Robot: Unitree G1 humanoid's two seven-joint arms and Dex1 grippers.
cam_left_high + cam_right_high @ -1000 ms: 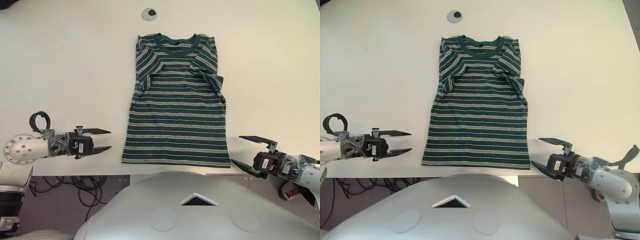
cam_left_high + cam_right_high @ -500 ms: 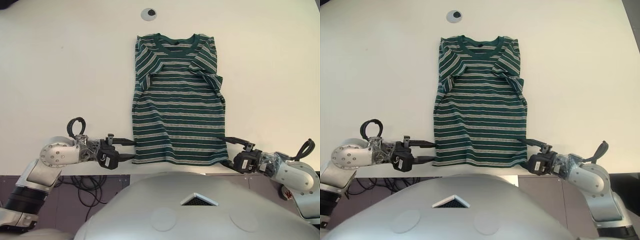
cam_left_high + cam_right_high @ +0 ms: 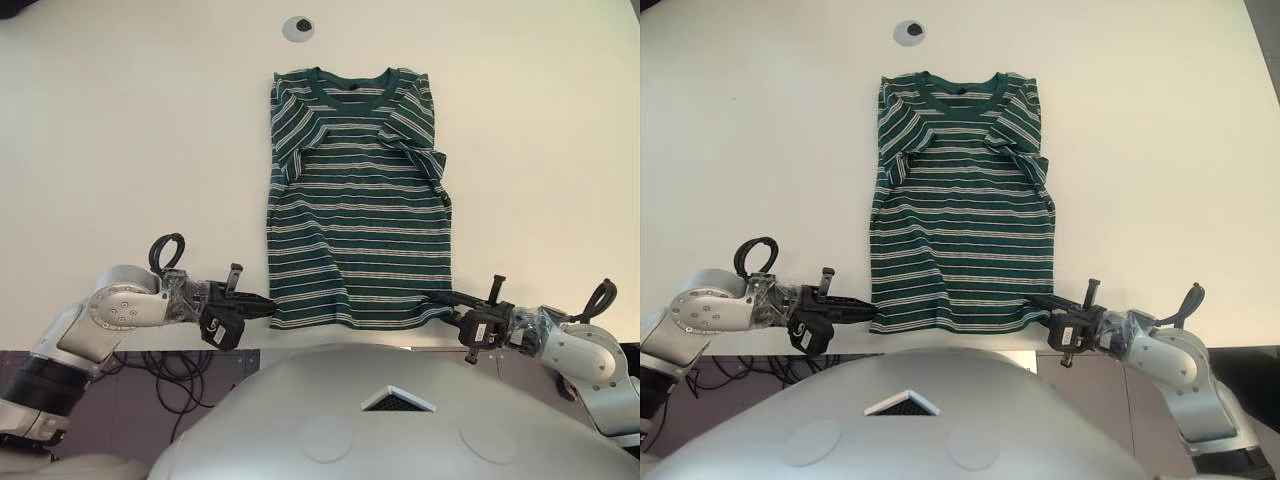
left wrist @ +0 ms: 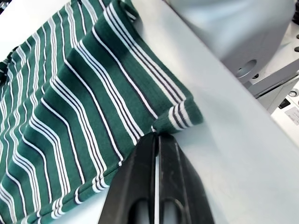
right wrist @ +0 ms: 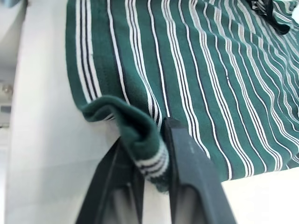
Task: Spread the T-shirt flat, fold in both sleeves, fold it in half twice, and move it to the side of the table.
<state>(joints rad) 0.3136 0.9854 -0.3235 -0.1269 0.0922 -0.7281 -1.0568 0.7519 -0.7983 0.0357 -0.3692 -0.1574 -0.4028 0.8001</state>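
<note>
While the T-shirt [image 3: 355, 200] is lying face up in the centre of the head views, its collar is pointing toward the top of the frame and its hem is sitting near the table's [image 3: 120, 150] lower edge. Both sleeves are lying folded inward across the chest, and their tips are staying wide apart below the neckline. The green cloth with white stripes is resting mostly flat, though the hem is puckering slightly at its two lower corners.

At the lower left of the frame, the left gripper [image 3: 262, 305] is lying low over the table and its fingers are pressing together on the shirt's lower-left hem corner. In the left wrist view, the two dark fingers [image 4: 140, 172] are closing tightly on the edge of the fabric.

At the lower right, the right gripper [image 3: 440, 300] is clamping the lower-right hem corner. In the right wrist view, a bunched fold of hem is sitting squeezed between its fingers [image 5: 184, 154].

A small round grey disc [image 3: 298, 28] is sitting on the table just above and to the left of the collar, apart from the shirt.
</note>
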